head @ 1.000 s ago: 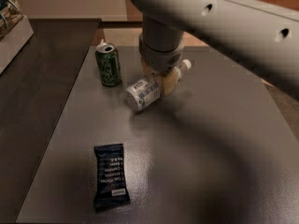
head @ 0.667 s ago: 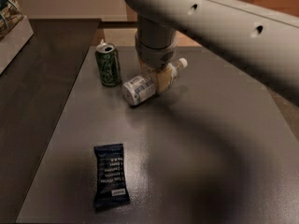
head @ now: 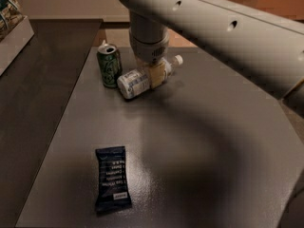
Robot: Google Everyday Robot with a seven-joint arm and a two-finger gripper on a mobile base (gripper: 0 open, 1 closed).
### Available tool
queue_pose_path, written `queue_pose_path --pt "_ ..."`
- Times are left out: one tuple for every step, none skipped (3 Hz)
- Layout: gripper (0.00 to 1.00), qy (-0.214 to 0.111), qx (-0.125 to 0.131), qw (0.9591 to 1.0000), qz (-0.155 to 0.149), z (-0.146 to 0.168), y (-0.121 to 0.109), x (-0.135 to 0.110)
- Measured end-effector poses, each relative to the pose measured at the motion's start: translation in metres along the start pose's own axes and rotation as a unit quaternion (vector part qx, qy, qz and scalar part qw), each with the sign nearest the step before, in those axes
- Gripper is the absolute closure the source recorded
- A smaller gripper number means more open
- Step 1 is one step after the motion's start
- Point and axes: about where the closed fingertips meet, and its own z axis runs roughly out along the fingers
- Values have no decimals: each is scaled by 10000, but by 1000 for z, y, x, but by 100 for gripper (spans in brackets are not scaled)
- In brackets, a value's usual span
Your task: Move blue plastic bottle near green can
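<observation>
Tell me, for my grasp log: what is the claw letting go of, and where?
The claw is letting go of the blue plastic bottle mid-body, beside the green can.

The dark grey table (head: pixel 199 141) carried three things. A green can (head: pixel 109 64) stood upright near its far left corner, a bottle (head: pixel 137 81) lay on its side just beside the can with its white cap pointing away from it, and a dark blue snack wrapper (head: pixel 112 177) lay flat near the front left. The gripper (head: pixel 156 74) hung over the bottle's middle, fingers letting go of it.
</observation>
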Motion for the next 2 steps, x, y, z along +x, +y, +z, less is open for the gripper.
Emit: queue_pose_path --pt "36 -21 -41 10000 49 7 -10 -3" --pt "13 -21 -31 10000 45 7 -10 -4"
